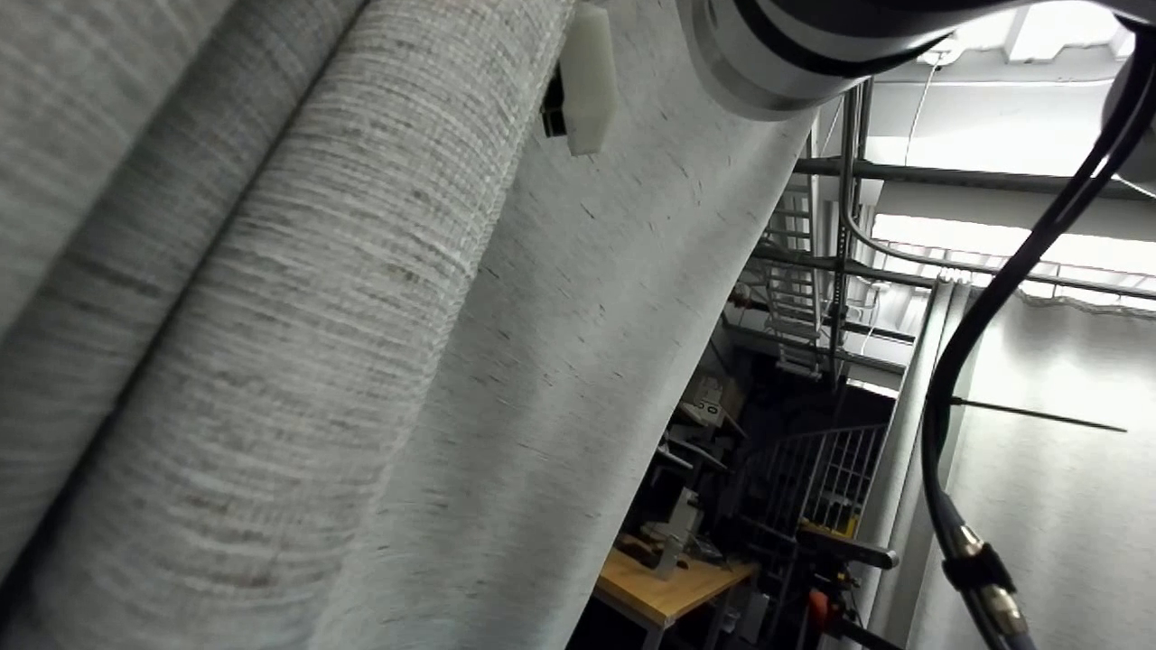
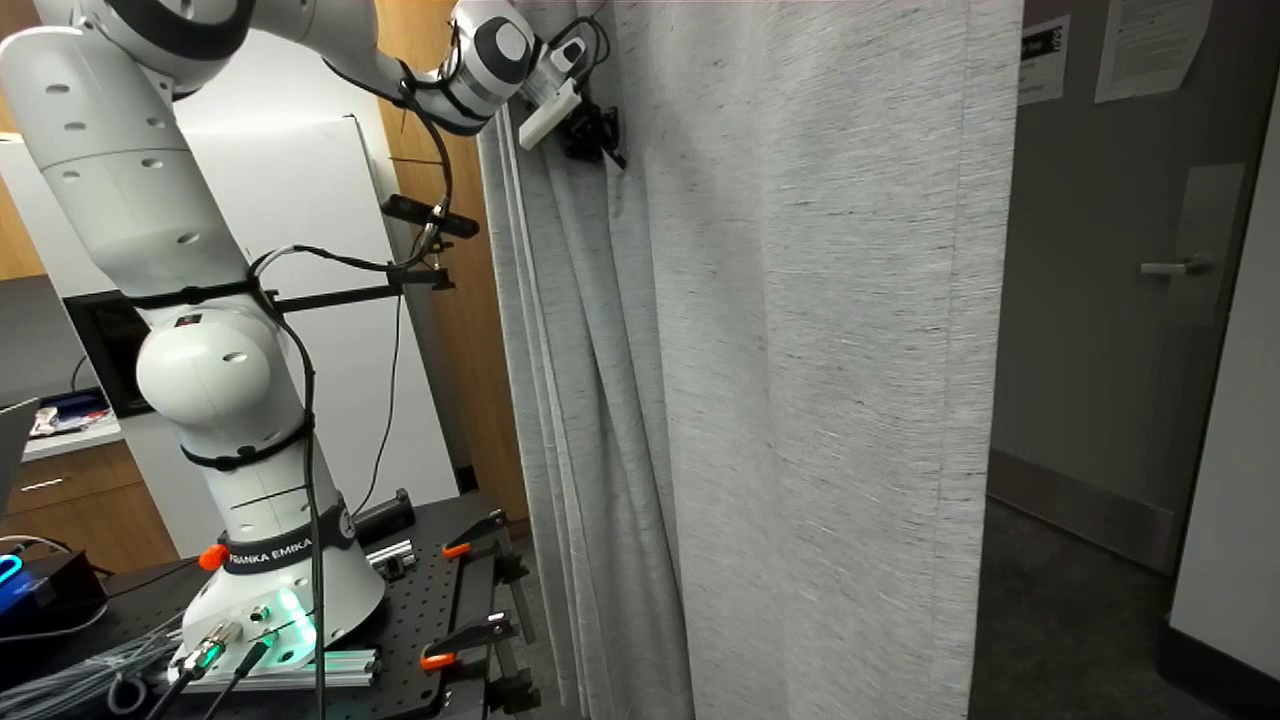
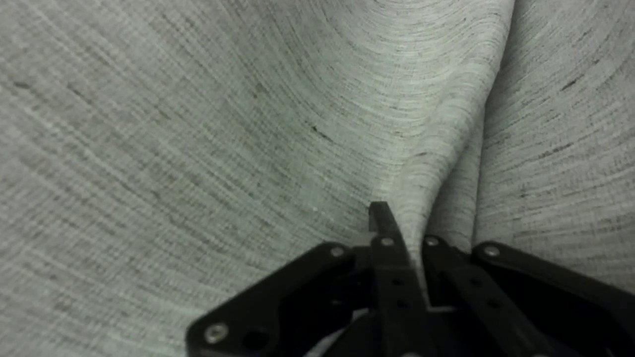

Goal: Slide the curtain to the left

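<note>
Curtain (image 2: 820,350), one: light-grey heathered cloth in long folds. Position: in an exterior view, between the worktop (image 2: 415,600) bearing the arm (image 2: 215,370) and a grey door (image 2: 1110,330); folds bunched on the arm's side, a flatter panel towards the door. Top edge out of frame.

Tool (image 3: 409,230), one: black, well above the worktop; pinched together on a narrow fold of the curtain. Fingertips (image 3: 381,215) lie against the fold; depth of the bite is hard to judge in the wrist view.

Hazards, as judged:
– Slip. The fold held is slim; a quick pull, or drag from the cloth overhead, may draw it out.
– Lag. With one hold well above the worktop, the lower folds may trail or swing.
– Snag. Black-and-orange clamps (image 2: 475,635) at the worktop's edge appear near the hanging folds; a sideways sweep could bring cloth against them.
– Jam. A pull off the line of travel could bind the curtain at its unseen top.
</note>
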`<action>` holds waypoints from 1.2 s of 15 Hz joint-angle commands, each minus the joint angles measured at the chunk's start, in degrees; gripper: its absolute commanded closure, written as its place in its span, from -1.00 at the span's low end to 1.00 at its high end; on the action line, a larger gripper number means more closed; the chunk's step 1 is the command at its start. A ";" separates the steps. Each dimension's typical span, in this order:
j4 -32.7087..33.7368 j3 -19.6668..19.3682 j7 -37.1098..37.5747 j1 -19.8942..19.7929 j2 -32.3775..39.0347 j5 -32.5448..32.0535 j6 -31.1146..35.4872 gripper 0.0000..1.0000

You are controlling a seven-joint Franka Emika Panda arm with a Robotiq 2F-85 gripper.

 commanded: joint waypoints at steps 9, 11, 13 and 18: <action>-1.09 0.07 2.82 -1.03 5.17 -9.30 -6.19 0.80; -1.82 -1.50 1.23 -1.82 4.83 -9.24 -9.60 0.31; -2.25 -2.69 -1.24 -1.69 5.66 -6.23 -15.14 -0.02; -2.41 -4.89 -5.41 -2.27 5.18 1.70 -30.12 -0.76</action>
